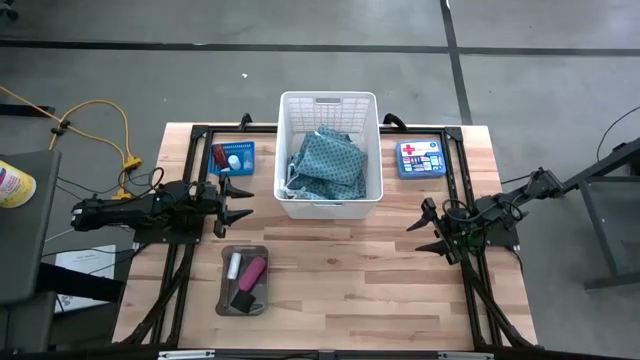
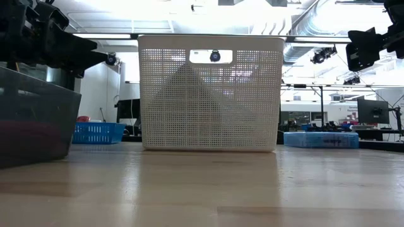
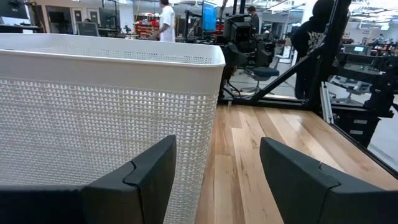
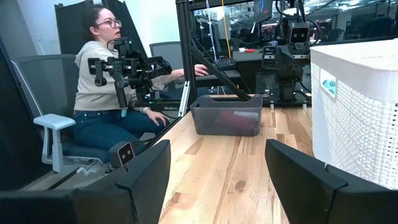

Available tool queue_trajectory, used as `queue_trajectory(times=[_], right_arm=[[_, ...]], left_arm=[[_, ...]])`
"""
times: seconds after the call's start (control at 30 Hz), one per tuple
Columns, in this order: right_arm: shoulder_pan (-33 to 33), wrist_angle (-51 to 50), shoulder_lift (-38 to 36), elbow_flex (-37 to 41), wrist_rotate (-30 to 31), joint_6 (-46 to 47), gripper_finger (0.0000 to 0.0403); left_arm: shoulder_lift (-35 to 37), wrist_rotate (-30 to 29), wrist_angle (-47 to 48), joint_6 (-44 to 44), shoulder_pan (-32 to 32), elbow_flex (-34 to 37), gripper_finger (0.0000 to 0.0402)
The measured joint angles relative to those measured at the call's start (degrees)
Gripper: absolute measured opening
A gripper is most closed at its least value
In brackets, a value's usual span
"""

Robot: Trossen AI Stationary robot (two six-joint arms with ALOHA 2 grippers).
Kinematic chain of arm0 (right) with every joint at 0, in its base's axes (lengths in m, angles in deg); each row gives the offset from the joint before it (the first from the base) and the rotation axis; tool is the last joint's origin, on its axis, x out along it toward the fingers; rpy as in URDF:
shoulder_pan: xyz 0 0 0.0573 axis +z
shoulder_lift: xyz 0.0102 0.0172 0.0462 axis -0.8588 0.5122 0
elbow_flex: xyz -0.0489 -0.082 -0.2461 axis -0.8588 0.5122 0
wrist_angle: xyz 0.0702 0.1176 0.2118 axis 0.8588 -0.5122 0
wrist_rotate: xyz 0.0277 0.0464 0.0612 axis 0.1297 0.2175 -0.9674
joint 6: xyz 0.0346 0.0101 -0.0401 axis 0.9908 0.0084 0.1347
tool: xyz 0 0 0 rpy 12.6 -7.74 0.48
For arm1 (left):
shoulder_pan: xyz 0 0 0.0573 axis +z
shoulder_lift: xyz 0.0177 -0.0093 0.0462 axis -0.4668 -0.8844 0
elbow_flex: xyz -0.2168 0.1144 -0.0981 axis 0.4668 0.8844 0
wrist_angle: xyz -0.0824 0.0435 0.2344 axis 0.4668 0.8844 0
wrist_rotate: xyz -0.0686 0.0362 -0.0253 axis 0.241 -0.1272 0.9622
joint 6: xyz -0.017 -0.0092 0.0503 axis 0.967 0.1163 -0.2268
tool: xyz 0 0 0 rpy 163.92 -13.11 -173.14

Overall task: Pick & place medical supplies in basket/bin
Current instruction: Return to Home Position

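Observation:
The large white basket (image 1: 329, 152) stands at the table's far middle with the teal dotted cloths (image 1: 328, 166) lying inside it. A grey tray (image 1: 244, 280) near the front holds the pink cylinder (image 1: 252, 271), the small white tube (image 1: 234, 265) and the black block (image 1: 242, 300). A small blue mesh basket (image 1: 232, 158) holds red-and-white pieces. My left gripper (image 1: 240, 203) hovers open left of the white basket (image 3: 106, 118). My right gripper (image 1: 425, 234) hovers open on the right side of the table, facing the tray (image 4: 226, 115).
A flat blue box with a red cross (image 1: 419, 158) lies at the far right. Black frame rails run along both table sides. A yellow cable lies on the floor at left. A seated person (image 4: 106, 93) shows beyond the table's left edge. Bare wood lies between the grippers.

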Motion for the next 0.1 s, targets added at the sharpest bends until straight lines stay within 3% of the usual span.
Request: queue_trajectory(times=[0.1], right_arm=[[-0.01, 0.0, 0.0, 0.01, 0.01, 0.01, 0.0249]], left_arm=[[-0.01, -0.03, 0.0, 0.0, 0.0, 0.0, 0.0224]])
